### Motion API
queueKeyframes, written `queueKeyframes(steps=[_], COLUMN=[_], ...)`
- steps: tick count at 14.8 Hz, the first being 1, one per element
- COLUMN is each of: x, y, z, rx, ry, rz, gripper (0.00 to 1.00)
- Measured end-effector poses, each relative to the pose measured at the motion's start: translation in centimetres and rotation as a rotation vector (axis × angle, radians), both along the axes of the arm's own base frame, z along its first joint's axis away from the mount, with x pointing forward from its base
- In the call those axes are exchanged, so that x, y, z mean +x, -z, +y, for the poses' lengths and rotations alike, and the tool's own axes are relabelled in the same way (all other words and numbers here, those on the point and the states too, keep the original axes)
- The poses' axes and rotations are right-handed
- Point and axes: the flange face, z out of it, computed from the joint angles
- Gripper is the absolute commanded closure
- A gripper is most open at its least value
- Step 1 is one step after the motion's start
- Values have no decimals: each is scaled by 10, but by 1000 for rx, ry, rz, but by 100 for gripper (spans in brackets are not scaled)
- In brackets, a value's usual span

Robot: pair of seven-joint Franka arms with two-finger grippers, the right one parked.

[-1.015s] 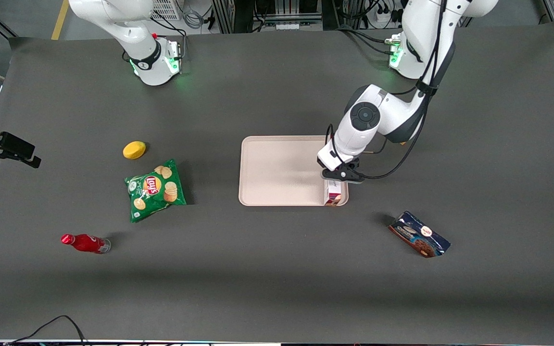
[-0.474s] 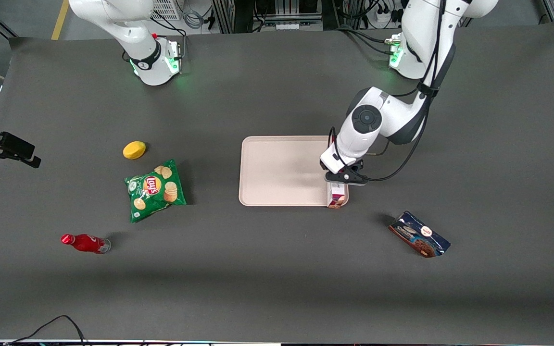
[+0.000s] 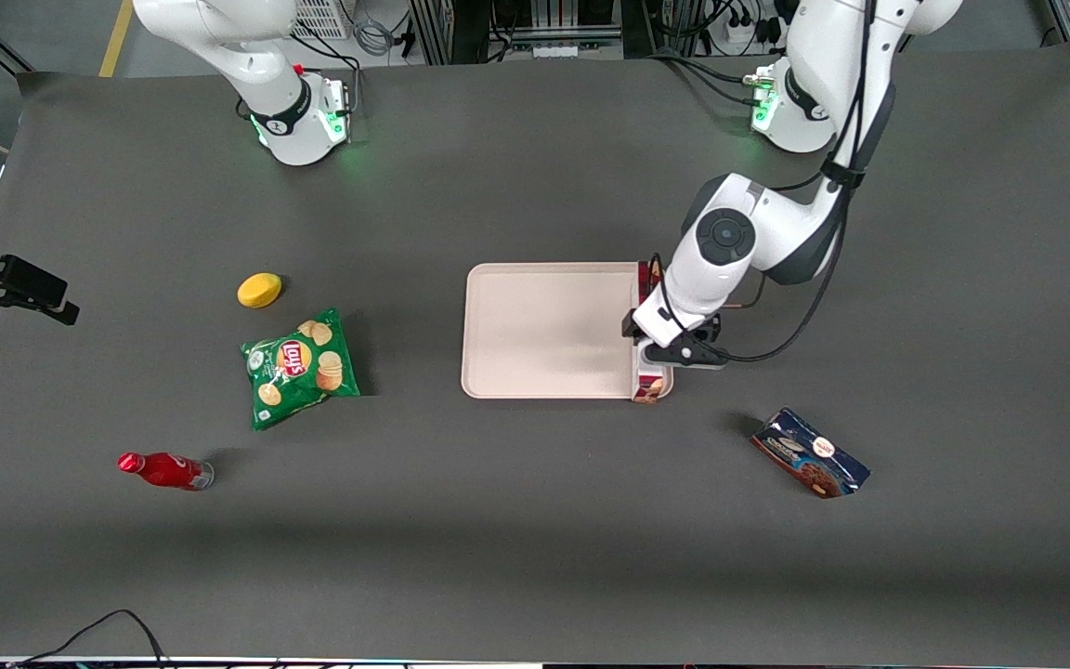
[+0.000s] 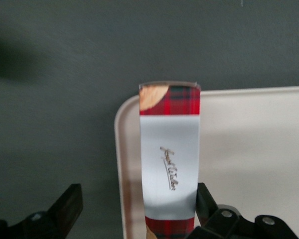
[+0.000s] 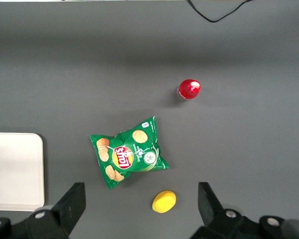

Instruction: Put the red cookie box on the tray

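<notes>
Red cookie box (image 3: 650,383) lying on the tray (image 3: 544,330) along its edge toward the working arm, right of frame centre in the front view, one end at the rounded corner nearest the camera. White-grey face (image 4: 169,162) turned up. Pincer (image 3: 663,351) just above the box, released: one finger (image 4: 65,209) well clear over the dark tabletop (image 3: 535,520), the other just beside the carton's side. Blue cookie package (image 3: 809,452) at lower right, apart.

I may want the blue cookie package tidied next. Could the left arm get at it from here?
Probably yes: the blue cookie package lies alone on bare table, nearer the front camera than the tray, where the open pincer straddles the red cookie box.
</notes>
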Motion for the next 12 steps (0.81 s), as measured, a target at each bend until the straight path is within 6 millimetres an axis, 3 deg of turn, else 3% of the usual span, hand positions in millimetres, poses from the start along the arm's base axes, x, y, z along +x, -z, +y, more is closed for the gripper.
queueKeyframes(steps=[3, 6, 9, 12], x=[35, 66, 78, 78], y=[-54, -124, -180, -226], z=[34, 96, 161, 210], rx=[34, 28, 28, 35], ry=[-9, -46, -120, -125], rz=[5, -32, -39, -25], gripper=[0, 0, 0, 0])
